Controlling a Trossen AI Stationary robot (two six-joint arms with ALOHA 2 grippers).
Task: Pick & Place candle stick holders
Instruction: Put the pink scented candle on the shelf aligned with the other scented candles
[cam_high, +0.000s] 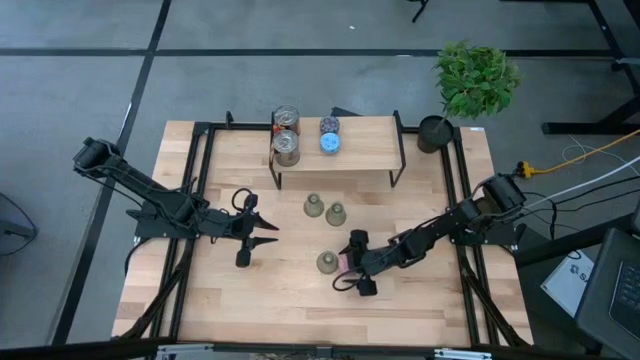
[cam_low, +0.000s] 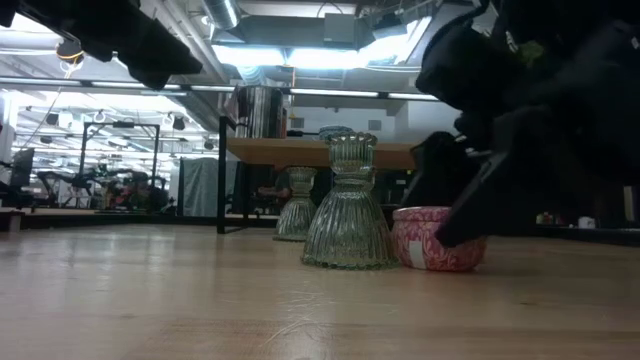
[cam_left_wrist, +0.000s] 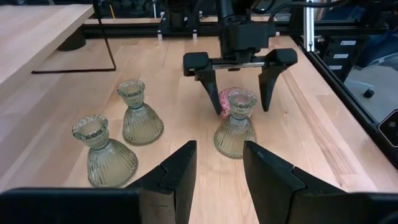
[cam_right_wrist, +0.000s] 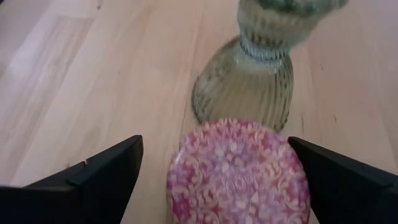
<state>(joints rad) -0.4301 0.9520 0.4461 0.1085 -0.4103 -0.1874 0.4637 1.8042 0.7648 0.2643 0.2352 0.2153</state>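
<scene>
Step in hand: my right pincer (cam_high: 352, 262) straddles the pink holder (cam_right_wrist: 239, 169), fingers spread wide, apparently untouched. It sits mid-bench, just right of a green holder (cam_high: 326, 263). Next: close, lift clear. Left pincer (cam_high: 257, 241) waits open.

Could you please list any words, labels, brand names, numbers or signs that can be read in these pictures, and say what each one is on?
None can be read.
The pink candle stick holder between the open fingers of the right gripper has something faint at the middle of its patterned top, too blurred to read.
A white sheet off the table's right edge bears a dark mark, too small to read.
</scene>
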